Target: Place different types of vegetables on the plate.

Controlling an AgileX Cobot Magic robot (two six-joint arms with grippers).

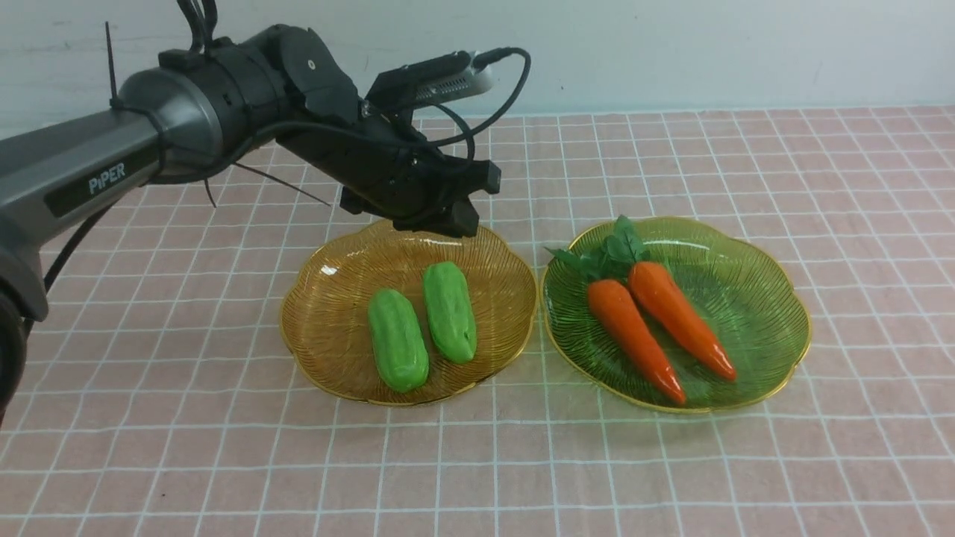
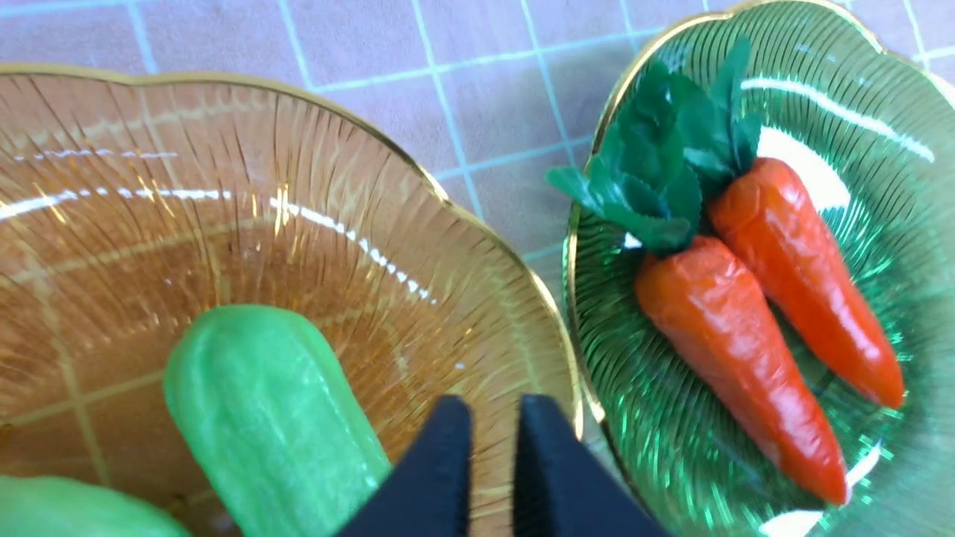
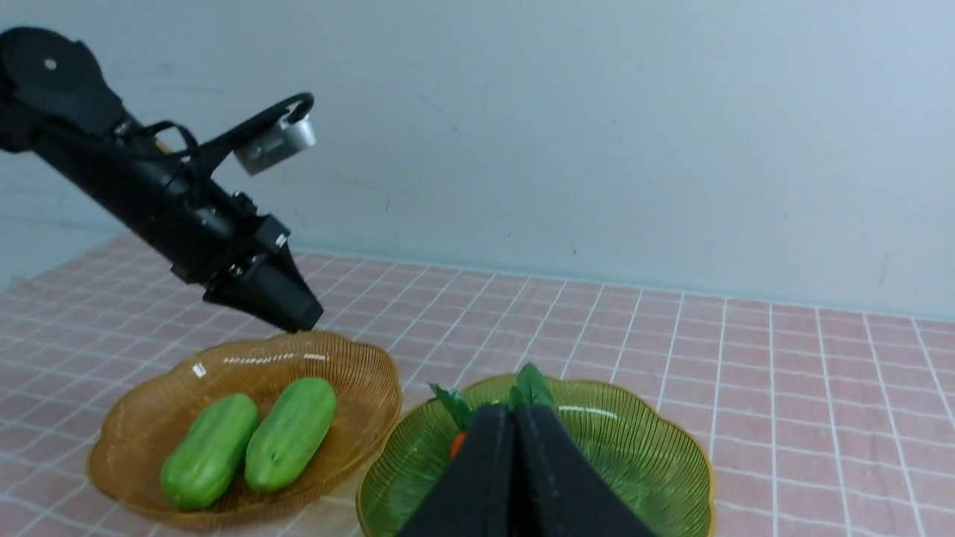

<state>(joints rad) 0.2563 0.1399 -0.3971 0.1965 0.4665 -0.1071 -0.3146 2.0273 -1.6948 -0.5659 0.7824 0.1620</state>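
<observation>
Two green cucumbers [image 1: 398,341] [image 1: 449,312] lie side by side on the amber plate [image 1: 336,276]. Two orange carrots [image 1: 634,337] [image 1: 680,317] with leafy tops lie on the green plate [image 1: 753,298]. My left gripper [image 1: 455,224] is shut and empty, hovering above the amber plate's far rim. In the left wrist view its fingertips [image 2: 455,425] stand close together over that plate's edge, beside one cucumber [image 2: 276,425]. My right gripper [image 3: 515,414] is shut and empty, raised on the near side of the green plate [image 3: 642,447], hiding most of the carrots. It is outside the front view.
A pink checked cloth [image 1: 746,164] covers the table. A pale wall [image 1: 671,45] runs along the table's far edge. The two plates sit almost touching at the table's middle.
</observation>
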